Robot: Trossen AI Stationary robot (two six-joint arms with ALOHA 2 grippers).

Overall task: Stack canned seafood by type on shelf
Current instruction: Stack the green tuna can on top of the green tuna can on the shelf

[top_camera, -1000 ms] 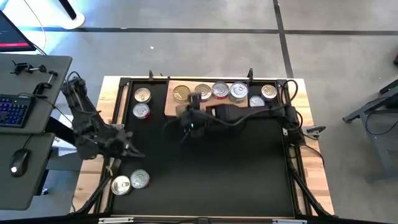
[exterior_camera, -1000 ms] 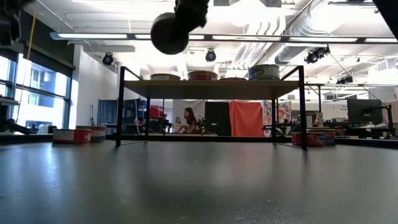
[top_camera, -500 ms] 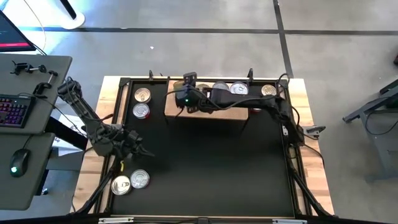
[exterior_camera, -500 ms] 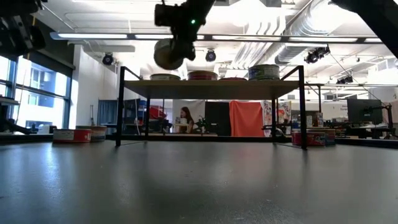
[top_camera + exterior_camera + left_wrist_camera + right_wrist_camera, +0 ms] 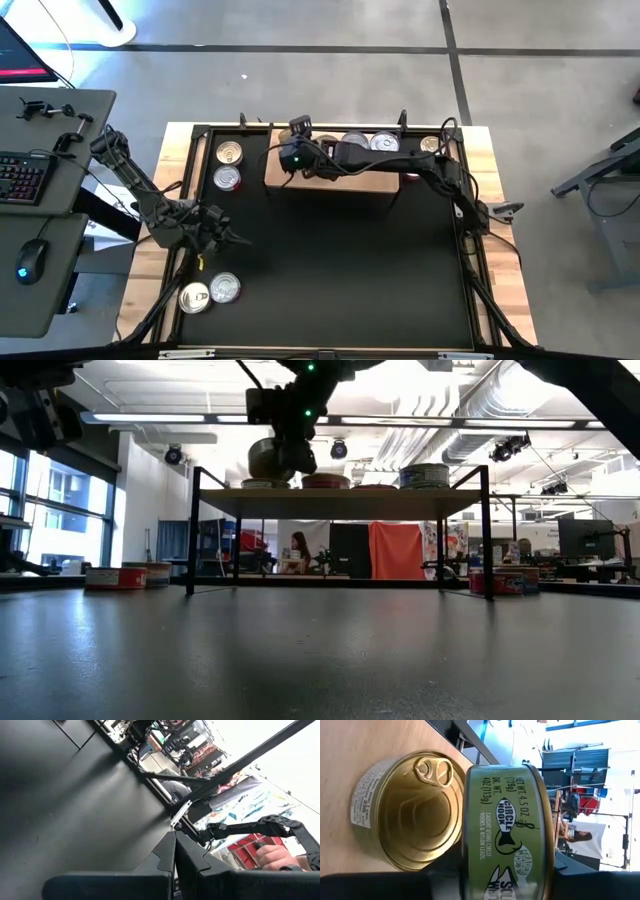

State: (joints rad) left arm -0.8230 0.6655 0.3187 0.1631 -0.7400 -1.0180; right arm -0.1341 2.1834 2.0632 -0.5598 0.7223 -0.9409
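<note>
On the left end of the wooden shelf [image 5: 300, 181] stands a gold-lidded can [image 5: 405, 810]. Just above it my right gripper [image 5: 291, 150] is shut on a green-labelled can [image 5: 510, 815], which also shows in the low view [image 5: 270, 460]. More cans [image 5: 385, 143] stand in a row along the shelf. My left gripper [image 5: 228, 238] hangs shut and empty over the mat's left side, between two cans [image 5: 228, 165] at the far left and two [image 5: 210, 292] at the near left. My right gripper holds the green-labelled can between its two fingers, with the can's side wall [image 5: 510, 870] facing the wrist. The fingers come slanting down from the table's right. The picture's edge hides where they touch. The can is clearly tilted over the gold-lidded can; whether the two touch, I cannot tell.
The shelf board [image 5: 340, 503] stands on thin black legs near the mat's far edge. The black mat [image 5: 340, 270] spreads in front of it. More cans rest on the mat beside the shelf legs at left [image 5: 115, 576] and right [image 5: 495, 580]. A desk with keyboard [image 5: 25, 175] stands left.
My right gripper has carried the green-labelled can from over the mat toward the far edge and the shelf's left end, rolling as it went and sinking until the can is just above the gold-lidded can. My left gripper has sunk a little and shifted slightly right.
</note>
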